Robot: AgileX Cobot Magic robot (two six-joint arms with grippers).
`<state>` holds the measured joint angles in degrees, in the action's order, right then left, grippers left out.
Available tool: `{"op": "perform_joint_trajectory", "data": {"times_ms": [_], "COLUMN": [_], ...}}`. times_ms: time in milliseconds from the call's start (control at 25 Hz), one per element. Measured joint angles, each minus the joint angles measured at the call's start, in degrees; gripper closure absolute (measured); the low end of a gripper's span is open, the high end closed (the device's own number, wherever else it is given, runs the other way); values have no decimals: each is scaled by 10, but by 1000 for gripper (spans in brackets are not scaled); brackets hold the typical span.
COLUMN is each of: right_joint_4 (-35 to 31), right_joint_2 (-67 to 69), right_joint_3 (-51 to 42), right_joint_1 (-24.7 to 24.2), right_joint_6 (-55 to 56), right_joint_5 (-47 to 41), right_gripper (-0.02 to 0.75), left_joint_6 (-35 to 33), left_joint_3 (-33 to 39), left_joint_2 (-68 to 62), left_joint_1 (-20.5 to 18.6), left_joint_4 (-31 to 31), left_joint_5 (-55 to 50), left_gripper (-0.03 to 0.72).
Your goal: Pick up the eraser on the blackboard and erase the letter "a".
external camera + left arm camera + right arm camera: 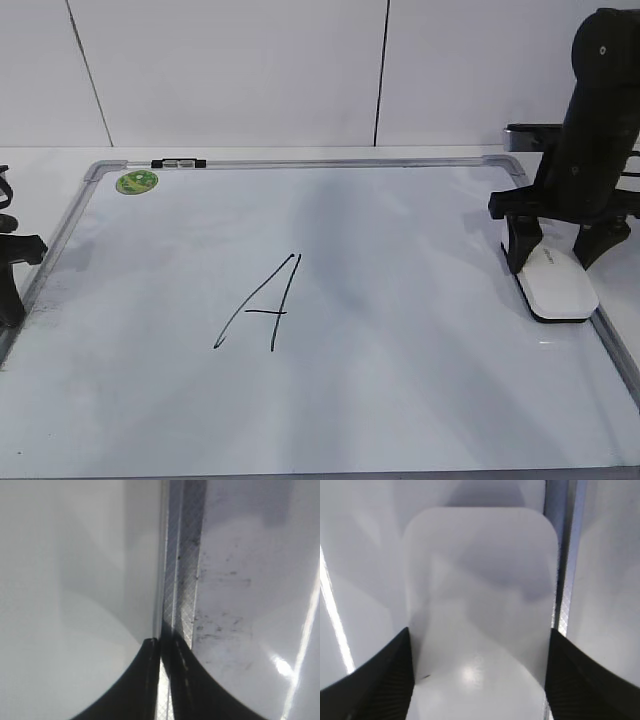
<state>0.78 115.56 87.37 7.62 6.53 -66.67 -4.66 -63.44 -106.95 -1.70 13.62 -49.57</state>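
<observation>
The blackboard (400, 350) is a white board with a grey frame, lying flat. A large capital "A" (262, 305) is drawn at its middle. No small "a" shows in any view. The white eraser (560, 285) rests on the board against the right frame. My right gripper (555, 262) straddles its far end, one finger against each long side. In the right wrist view the eraser (480, 590) fills the gap between the fingers (479, 635). My left gripper (161, 641) is shut and empty above the board's left frame (182, 580).
A round green sticker (137, 181) sits at the board's far left corner. A small black marker clip (178, 162) is on the far frame. A white wall stands close behind the board. The left arm (12, 270) is at the left edge.
</observation>
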Motion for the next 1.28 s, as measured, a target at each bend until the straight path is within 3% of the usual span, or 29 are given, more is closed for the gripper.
{"op": "perform_joint_trajectory", "data": {"times_ms": [680, 960, 1280], "right_joint_4": [0, 1, 2], "right_joint_2": [9, 14, 17], "right_joint_3": [0, 0, 41], "right_joint_1": [0, 0, 0], "right_joint_6": [-1, -14, -15], "right_joint_5": [-3, -2, -23], "right_gripper": [213, 83, 69], "left_joint_6": [0, 0, 0], "left_joint_3": [0, 0, 0], "left_joint_2": [0, 0, 0], "left_joint_1": [0, 0, 0], "left_joint_4": [0, 0, 1], "left_joint_5": [0, 0, 0], "left_gripper": [649, 649, 647]}}
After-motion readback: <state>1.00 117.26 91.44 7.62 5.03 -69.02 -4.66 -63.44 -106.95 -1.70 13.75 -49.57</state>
